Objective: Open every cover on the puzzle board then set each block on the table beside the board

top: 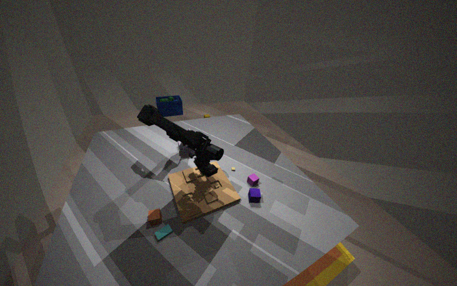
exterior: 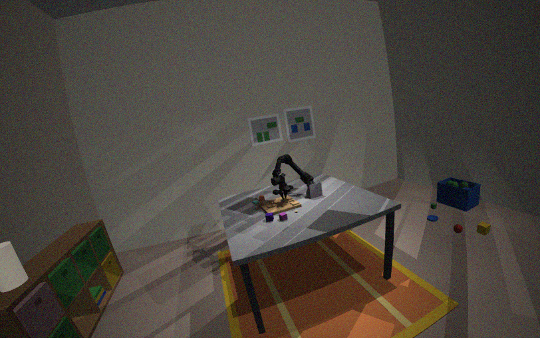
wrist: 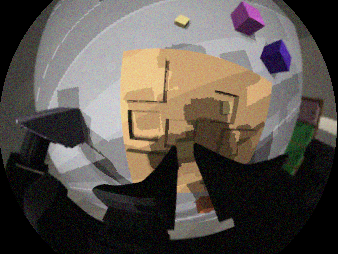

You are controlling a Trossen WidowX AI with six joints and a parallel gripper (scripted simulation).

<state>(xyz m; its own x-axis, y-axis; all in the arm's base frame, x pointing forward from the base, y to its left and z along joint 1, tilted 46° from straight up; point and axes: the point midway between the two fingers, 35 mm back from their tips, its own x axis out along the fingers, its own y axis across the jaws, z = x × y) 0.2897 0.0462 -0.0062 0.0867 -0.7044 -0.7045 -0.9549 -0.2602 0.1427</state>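
Note:
The tan puzzle board (top: 229, 197) (exterior: 292, 205) (wrist: 147, 71) lies mid-table, with open wells and shifted covers on top. My gripper (top: 209, 171) (exterior: 283, 197) (wrist: 184, 147) stands at the board's back part, pointing down, open and empty. A magenta block (top: 252, 179) (exterior: 282, 216) (wrist: 248, 18) and a purple block (top: 254, 195) (exterior: 269, 217) (wrist: 276, 55) rest on the table right of the board. An orange block (top: 154, 215) (exterior: 261, 197) and a flat teal block (top: 164, 232) lie off its front left corner.
A tiny yellow piece (top: 233, 168) (wrist: 182, 21) lies on the table behind the magenta block. The arm's grey base box (exterior: 314, 190) stands at the back. A blue bin (top: 169, 105) (exterior: 457, 193) and toys are on the floor beyond the table.

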